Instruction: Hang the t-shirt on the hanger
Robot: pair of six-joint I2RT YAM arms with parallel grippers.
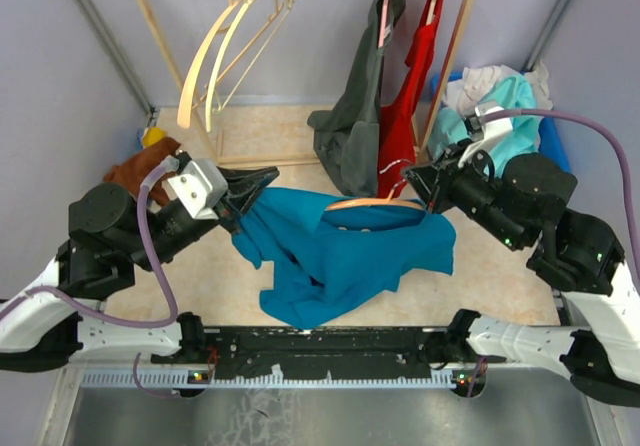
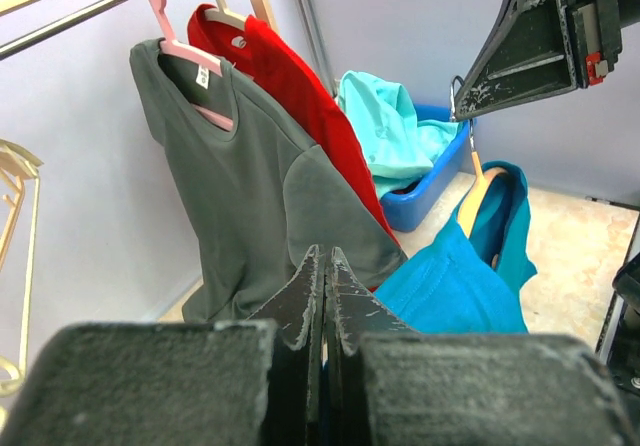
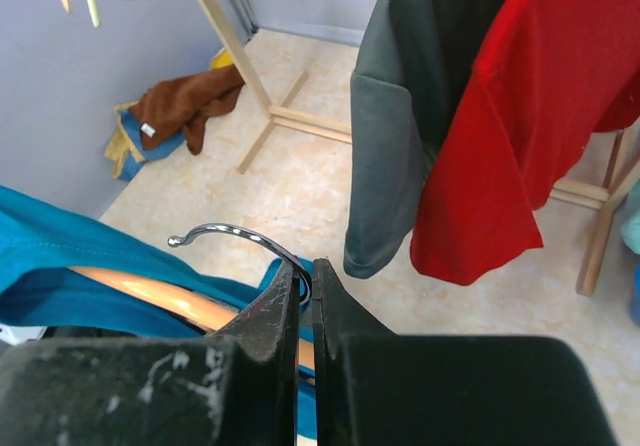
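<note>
From above: t-shirt (image 1: 340, 251) draped mid-frame over hanger (image 1: 365, 203), left gripper (image 1: 240, 204) pinched tight on its 9 o'clock edge, right gripper (image 1: 418, 188) at 3 o'clock. Only from right wrist: clamped at base of silver hook (image 3: 235, 232).

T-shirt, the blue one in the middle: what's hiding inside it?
An orange hanger is inside the t-shirt; a curved piece shows at the neck opening, and its silver hook sticks out. The rest is covered by cloth.

Am counting one teal t-shirt (image 1: 340, 251), one orange hanger (image 1: 365, 203), two cream hangers (image 1: 200, 58), one pink hanger (image 2: 185, 54), one grey shirt (image 1: 355, 136), one red shirt (image 1: 400, 116), one blue bin (image 2: 425, 191), one brown rag (image 1: 140, 171).
</note>
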